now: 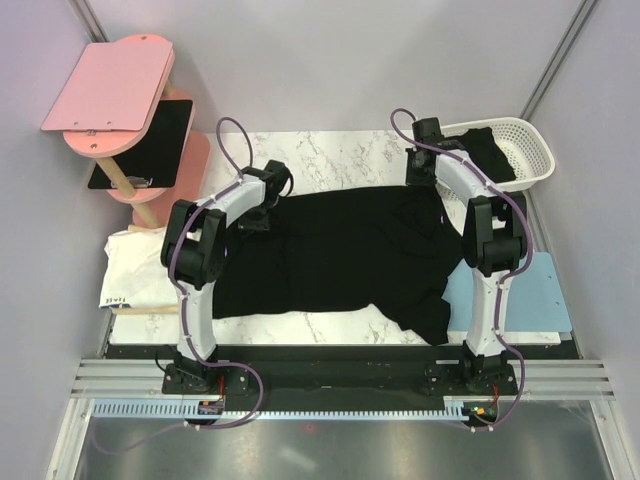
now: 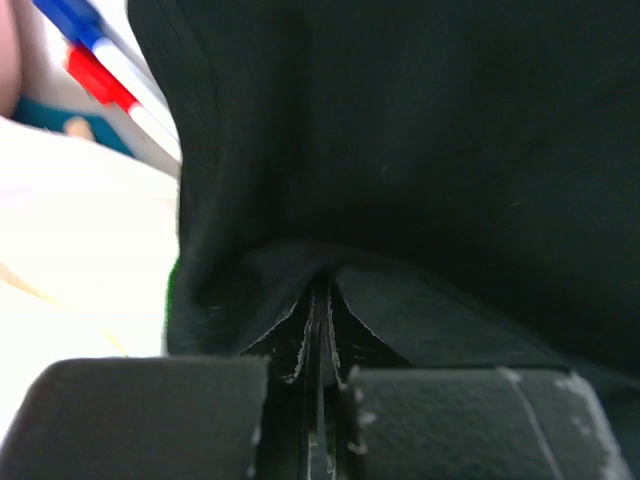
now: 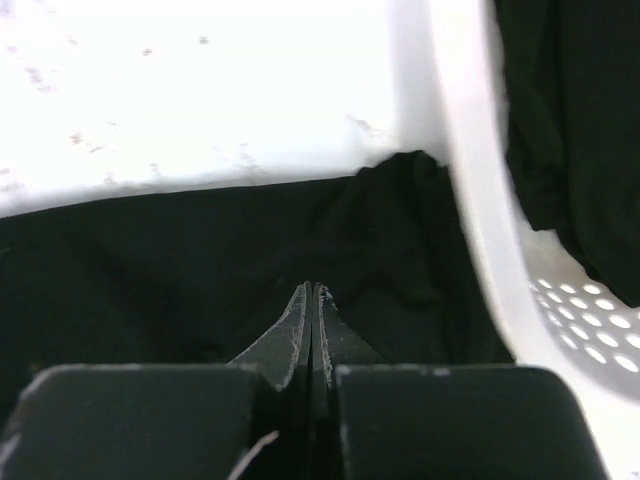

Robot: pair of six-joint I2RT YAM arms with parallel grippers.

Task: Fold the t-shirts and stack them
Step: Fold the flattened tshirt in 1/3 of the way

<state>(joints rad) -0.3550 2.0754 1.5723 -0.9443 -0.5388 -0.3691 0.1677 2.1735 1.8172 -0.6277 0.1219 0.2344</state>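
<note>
Two black t-shirts in view, neither folded. Far to the left of the left jaws: a pink stand (image 1: 110,95) and, nearer, a white garment (image 1: 135,262) lying flat at the end of the counter (image 1: 340,150). Left jaws pressed together, clamped on a pinch of the spread t-shirt (image 1: 340,260) at its far left corner, with the fabric tented up to the tips in the left wrist view. Between the two sets of jaws: that spread t-shirt, opened out across the counter, rumpled, with one lobe trailing toward the near edge on the right-hand side. Right jaws together as well, tips down against the same shirt's far right corner; cloth caught between them or not, cannot tell. Just right of the right jaws: a white basket (image 1: 535,150) with the second t-shirt (image 1: 490,150) heaped inside, touched by neither arm. Nearer than the right jaws and to their right: a pale blue mat (image 1: 545,290), bare, beside the trailing lobe. Judged from this, early going: one shirt laid out, no fold made, no stack begun. Probably left to do: flatten and fold this one, set it aside, fetch the one in the basket, fold it, stack.
</note>
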